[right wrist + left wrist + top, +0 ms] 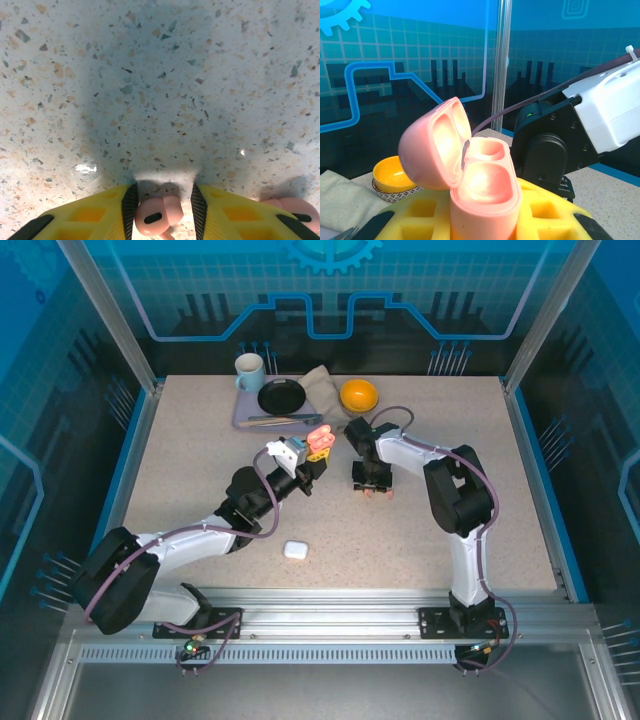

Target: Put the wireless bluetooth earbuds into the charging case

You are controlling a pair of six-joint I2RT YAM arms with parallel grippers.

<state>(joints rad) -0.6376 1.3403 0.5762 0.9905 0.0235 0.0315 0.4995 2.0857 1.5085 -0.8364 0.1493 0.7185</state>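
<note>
Bright, even light here over a speckled beige stone-look tabletop [200,490], and a blue trim strip [132,455] runs along its side. Behind it stands a translucent blue back panel [200,290] printed with a fine grid and paler circuit-style lines, a light gear emblem [331,252] at top centre. Slanted silver aluminium posts [104,310] frame the corners. A ribbed aluminium rail [330,600] runs along the near edge. Up close, a soft grey shadow [150,75] lies across the speckles, with small glints.
</note>
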